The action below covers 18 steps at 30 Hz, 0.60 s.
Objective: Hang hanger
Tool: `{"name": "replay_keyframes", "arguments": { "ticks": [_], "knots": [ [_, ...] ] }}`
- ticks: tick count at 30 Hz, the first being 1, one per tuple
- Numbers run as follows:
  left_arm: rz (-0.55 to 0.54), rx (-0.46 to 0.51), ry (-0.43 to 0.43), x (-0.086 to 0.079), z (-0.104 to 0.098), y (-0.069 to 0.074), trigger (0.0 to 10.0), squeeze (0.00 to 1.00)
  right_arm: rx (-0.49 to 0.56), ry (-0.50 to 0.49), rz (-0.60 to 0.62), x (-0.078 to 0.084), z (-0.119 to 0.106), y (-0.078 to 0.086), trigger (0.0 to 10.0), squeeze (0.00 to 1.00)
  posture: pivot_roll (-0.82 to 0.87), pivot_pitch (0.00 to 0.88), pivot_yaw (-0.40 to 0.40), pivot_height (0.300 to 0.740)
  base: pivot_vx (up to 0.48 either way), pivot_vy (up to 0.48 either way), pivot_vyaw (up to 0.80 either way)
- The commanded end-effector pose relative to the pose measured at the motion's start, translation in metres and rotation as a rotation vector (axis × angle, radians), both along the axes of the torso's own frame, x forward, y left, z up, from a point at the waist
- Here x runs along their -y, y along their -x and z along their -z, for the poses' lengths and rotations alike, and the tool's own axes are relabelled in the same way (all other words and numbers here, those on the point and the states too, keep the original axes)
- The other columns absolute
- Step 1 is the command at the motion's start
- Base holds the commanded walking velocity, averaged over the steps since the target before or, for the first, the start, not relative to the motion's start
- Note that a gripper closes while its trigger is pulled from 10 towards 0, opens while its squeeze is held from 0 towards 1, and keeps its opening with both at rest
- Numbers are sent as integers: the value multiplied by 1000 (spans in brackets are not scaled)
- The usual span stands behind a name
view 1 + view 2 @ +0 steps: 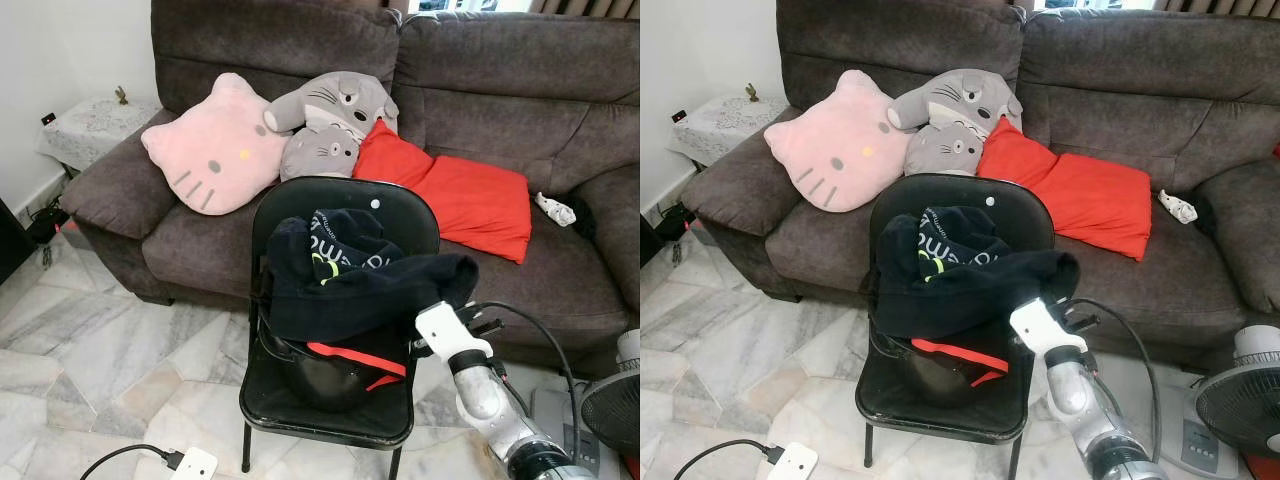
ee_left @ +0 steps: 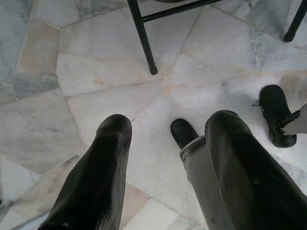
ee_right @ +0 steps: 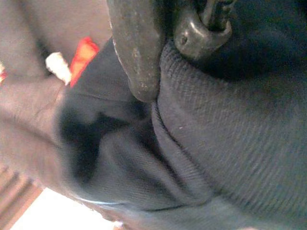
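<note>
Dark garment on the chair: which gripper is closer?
Right. The right gripper presses into the dark garment on the black chair; the left gripper hangs open above the marble floor.

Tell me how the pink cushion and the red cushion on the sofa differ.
The pink cushion is shaped like a cat's head with ears, whiskers and a yellow nose; the red cushion is plain, flat and roughly rectangular. The pink cushion stands propped against the sofa back on the robot's left; the red cushion lies slumped down onto the seat, further right. Both rest on the same dark sofa, beside the grey plush toys.
</note>
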State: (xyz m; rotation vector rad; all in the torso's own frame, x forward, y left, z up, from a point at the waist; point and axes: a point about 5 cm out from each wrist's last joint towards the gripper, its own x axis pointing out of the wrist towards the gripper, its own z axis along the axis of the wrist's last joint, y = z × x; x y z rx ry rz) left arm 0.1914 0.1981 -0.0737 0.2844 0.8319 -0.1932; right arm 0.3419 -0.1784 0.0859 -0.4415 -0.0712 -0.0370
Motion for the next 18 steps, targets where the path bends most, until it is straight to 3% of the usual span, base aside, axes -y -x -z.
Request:
{"name": "replay_keyframes", "arguments": {
  "ticks": [1,4,9,18],
  "knots": [
    [8,-19,-14,-1,3,5,10000,0,61,-215,29,2,-18,-7,0,0,-106,101,14,740,0,0,0],
    [8,-19,-13,-1,3,5,10000,0,96,-347,8,-2,-29,-9,0,0,-110,99,13,740,0,0,0],
    [8,-21,-12,-1,3,5,10000,0,121,-487,-28,-7,-45,-7,0,0,-122,93,9,740,0,0,0],
    [1,-22,-12,0,3,6,10000,0,203,-557,-72,-8,-83,-1,0,0,-124,72,4,740,0,0,0]
  ]
}}
